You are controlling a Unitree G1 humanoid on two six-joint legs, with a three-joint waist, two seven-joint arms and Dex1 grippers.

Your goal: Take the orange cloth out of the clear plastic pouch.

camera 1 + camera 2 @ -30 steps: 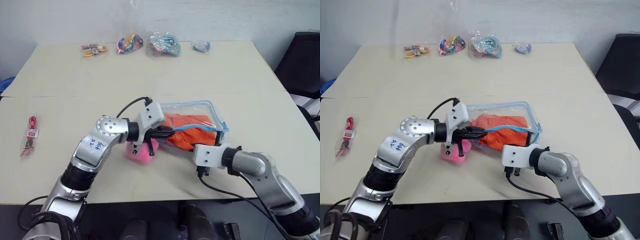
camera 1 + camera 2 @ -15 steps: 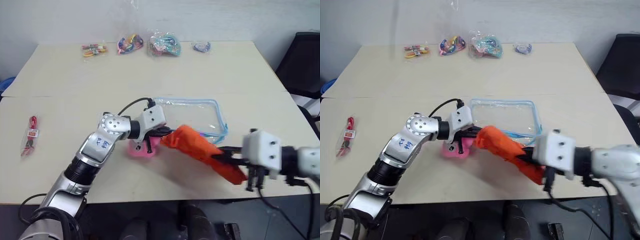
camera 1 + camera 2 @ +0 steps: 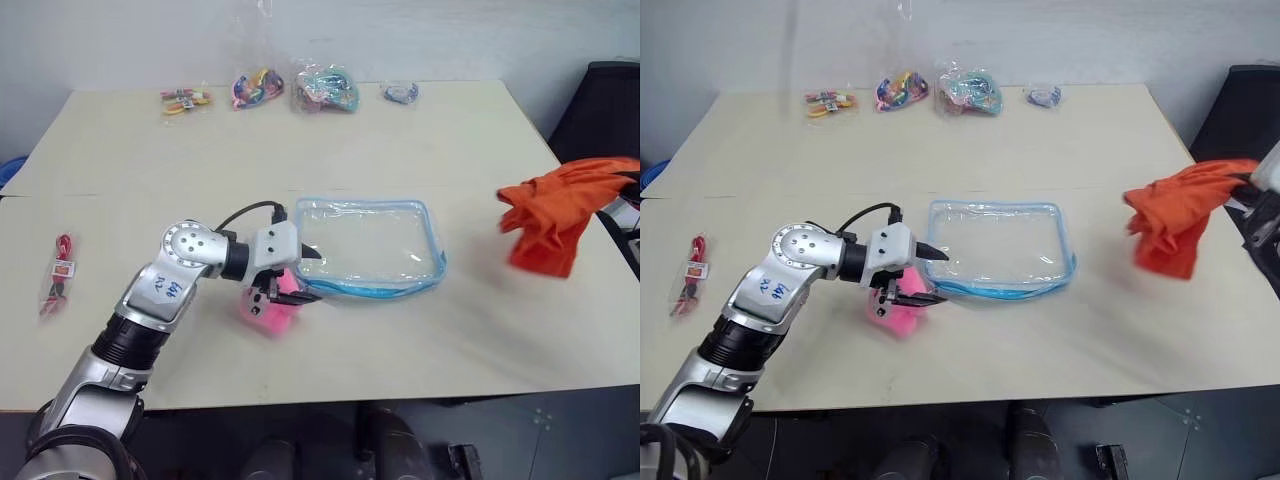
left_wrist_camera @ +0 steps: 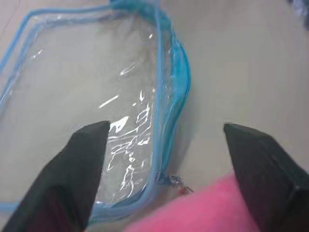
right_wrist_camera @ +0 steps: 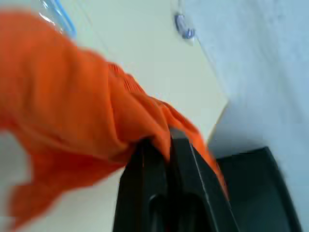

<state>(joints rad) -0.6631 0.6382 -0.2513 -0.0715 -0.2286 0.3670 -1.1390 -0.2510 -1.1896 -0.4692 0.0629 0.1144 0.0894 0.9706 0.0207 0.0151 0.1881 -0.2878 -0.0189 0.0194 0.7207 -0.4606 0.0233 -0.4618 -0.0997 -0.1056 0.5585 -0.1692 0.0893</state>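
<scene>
Bright orange ribbed soft cloth (image 3: 548, 215) hangs in crumpled folds off the table's right edge, pinched in the clenched right gripper (image 5: 161, 145). Flat clear plastic pouch with light blue trim and rounded corners (image 3: 370, 245) lies on the beige table (image 3: 300, 150), nothing inside it. Left gripper (image 3: 300, 275) has its fingers spread wide at the pouch's left edge, grasping nothing, above a pink plush toy (image 3: 265, 308).

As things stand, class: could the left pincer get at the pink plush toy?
Probably yes. The left pincer is open, its fingers beside the clear plastic pouch, with the pink plush toy just below it. Nothing lies between them; it would need to tip down slightly.
</scene>
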